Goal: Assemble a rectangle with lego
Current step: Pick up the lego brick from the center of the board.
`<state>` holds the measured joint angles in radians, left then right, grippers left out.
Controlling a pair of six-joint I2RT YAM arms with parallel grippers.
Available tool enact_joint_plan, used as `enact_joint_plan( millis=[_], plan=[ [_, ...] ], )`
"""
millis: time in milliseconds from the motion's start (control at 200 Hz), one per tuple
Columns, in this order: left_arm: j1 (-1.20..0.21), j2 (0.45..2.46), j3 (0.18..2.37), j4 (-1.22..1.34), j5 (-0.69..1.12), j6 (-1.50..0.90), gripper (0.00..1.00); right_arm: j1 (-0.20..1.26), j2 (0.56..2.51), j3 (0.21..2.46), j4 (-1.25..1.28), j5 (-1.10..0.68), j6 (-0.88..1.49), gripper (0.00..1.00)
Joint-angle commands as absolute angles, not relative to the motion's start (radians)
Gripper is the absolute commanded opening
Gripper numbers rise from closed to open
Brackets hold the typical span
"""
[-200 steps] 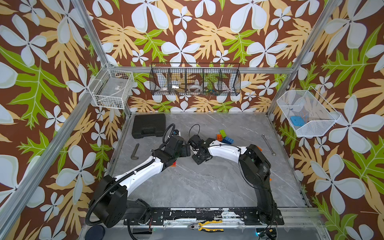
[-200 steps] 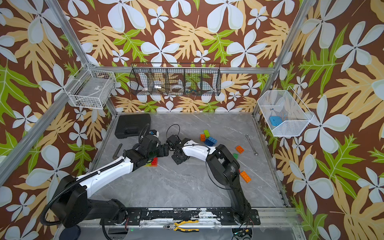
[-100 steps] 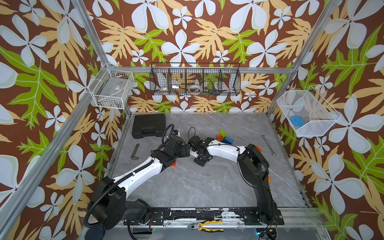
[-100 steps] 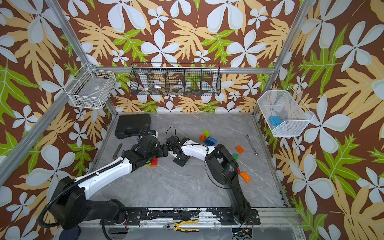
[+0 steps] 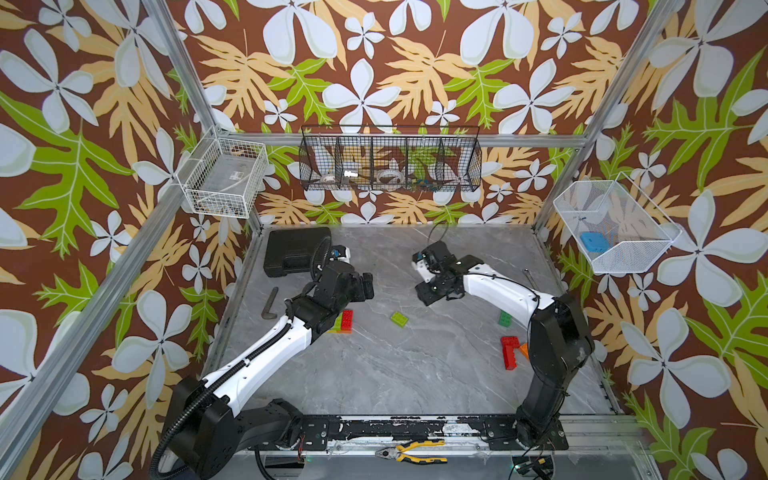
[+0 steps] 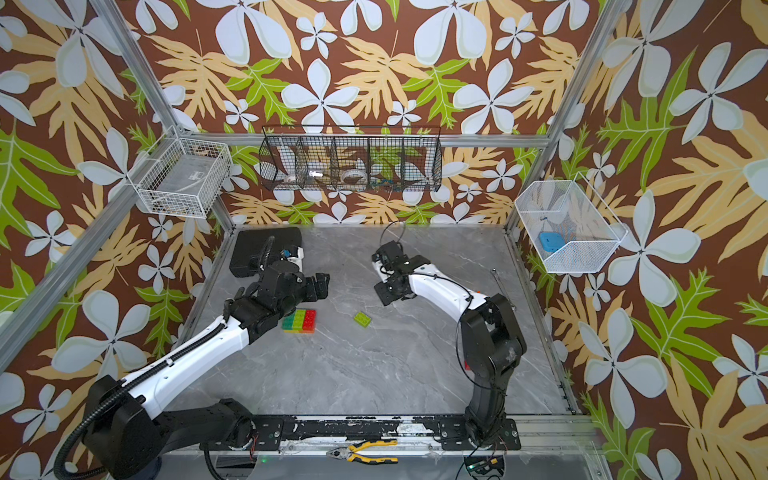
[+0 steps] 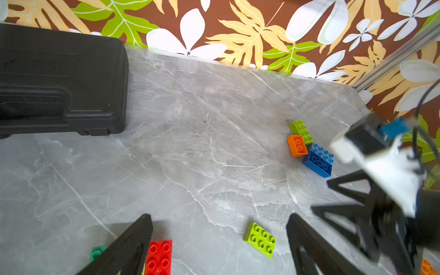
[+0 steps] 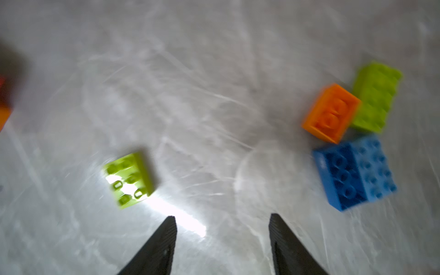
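Note:
A joined row of lego [image 6: 299, 321] in green, yellow-lime and red lies on the grey table just under my left arm; its red end [image 7: 159, 257] shows beside one left finger. A loose lime brick [image 5: 399, 319] [image 7: 260, 239] [image 8: 129, 179] lies flat between the two arms. My left gripper [image 5: 365, 286] [image 7: 219, 215] hangs open above it, holding nothing. My right gripper [image 5: 426, 294] [image 8: 222, 216] is open and empty, right of the lime brick. An orange brick [image 8: 332, 113], a second lime brick [image 8: 375, 95] and a blue block [image 8: 354, 171] cluster beyond it.
A black case [image 5: 297, 251] sits at the back left, with a dark hex key [image 5: 271, 303] in front of it. A dark green brick [image 5: 505, 318], a red brick [image 5: 509, 352] and an orange one lie by the right arm's base. Pliers [image 5: 411, 451] rest on the front rail.
My right gripper has opened and drawn back to the right, away from the left gripper. The lime brick now lies free on the table. The left arm has risen.

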<state>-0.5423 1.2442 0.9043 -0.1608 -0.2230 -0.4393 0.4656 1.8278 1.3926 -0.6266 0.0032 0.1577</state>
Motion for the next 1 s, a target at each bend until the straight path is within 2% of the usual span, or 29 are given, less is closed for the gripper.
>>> enact_joint_plan(
  millis=[0, 200, 345, 561, 996],
  plan=[
    [-0.584, 1.297, 0.891, -0.120, -0.215, -0.429, 0.89, 0.423, 1.840, 1.381, -0.551, 0.082, 0.348, 0.58],
    [-0.656, 1.409, 0.891, -0.051, -0.144, -0.491, 0.89, 0.424, 2.031, 1.594, -0.591, 0.255, 0.318, 0.60],
    [-0.657, 1.414, 0.878, -0.049, -0.152, -0.488, 0.89, 0.422, 2.160, 1.731, -0.629, 0.292, 0.319, 0.58],
    [-0.656, 1.397, 0.864, -0.066, -0.181, -0.463, 0.90, 0.422, 2.240, 1.789, -0.623, 0.250, 0.338, 0.52],
    [-0.657, 1.394, 0.871, -0.068, -0.179, -0.462, 0.90, 0.423, 2.277, 1.777, -0.617, 0.242, 0.360, 0.41]
  ],
)
